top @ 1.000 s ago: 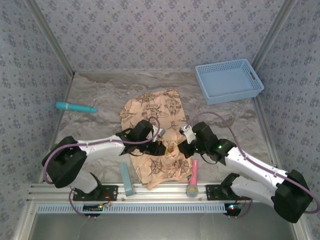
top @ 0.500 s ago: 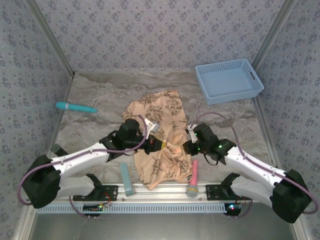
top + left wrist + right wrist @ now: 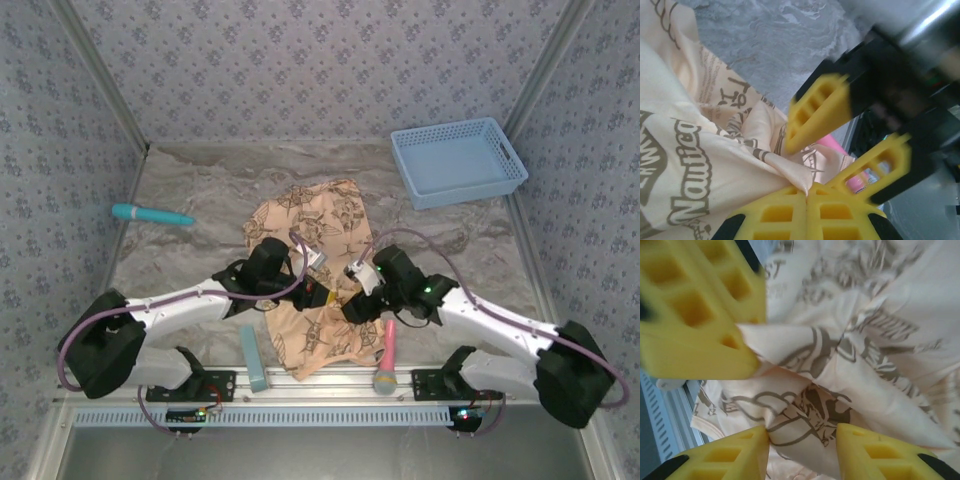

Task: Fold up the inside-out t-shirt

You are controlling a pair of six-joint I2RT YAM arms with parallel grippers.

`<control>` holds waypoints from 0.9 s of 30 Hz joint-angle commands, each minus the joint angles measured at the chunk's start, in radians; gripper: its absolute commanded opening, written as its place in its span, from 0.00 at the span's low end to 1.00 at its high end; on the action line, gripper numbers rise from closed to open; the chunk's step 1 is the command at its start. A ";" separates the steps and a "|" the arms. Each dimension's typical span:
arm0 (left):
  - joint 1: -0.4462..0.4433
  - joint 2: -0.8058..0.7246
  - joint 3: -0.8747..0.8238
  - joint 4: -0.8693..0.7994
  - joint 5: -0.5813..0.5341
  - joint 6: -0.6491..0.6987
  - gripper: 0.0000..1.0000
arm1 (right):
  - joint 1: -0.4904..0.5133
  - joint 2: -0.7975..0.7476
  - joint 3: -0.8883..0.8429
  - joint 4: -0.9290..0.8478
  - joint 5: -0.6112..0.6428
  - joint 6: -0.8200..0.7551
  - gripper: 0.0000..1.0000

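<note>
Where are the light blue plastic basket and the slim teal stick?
light blue plastic basket (image 3: 455,160), top external view, bare floor.
slim teal stick (image 3: 150,213), top external view, mid-shaft.

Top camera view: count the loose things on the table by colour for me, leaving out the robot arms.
Blue to teal: 3 (basket, stick, bar)
Pink: 1 (microphone-shaped toy)
Peach with brown print: 1 (t-shirt)
Total: 5
</note>
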 commanded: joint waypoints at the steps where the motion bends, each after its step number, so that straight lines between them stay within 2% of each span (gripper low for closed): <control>1: 0.007 -0.016 -0.002 0.081 0.064 -0.014 0.02 | 0.007 0.068 0.028 0.064 -0.020 0.057 0.41; 3: 0.006 -0.018 -0.001 0.078 0.085 -0.012 0.02 | 0.002 0.111 0.032 0.108 0.014 0.107 0.41; 10: 0.006 -0.023 -0.007 0.079 0.115 0.002 0.02 | -0.048 0.155 0.038 0.184 0.015 0.191 0.49; 12: 0.007 -0.021 -0.006 0.073 0.118 0.011 0.02 | -0.078 0.164 0.024 0.224 -0.043 0.206 0.49; 20: 0.012 -0.020 -0.034 0.051 0.096 0.039 0.01 | -0.176 0.121 -0.017 0.237 -0.132 0.231 0.46; 27: 0.018 -0.007 -0.030 0.055 0.102 0.044 0.01 | -0.172 0.158 -0.030 0.248 -0.135 0.257 0.47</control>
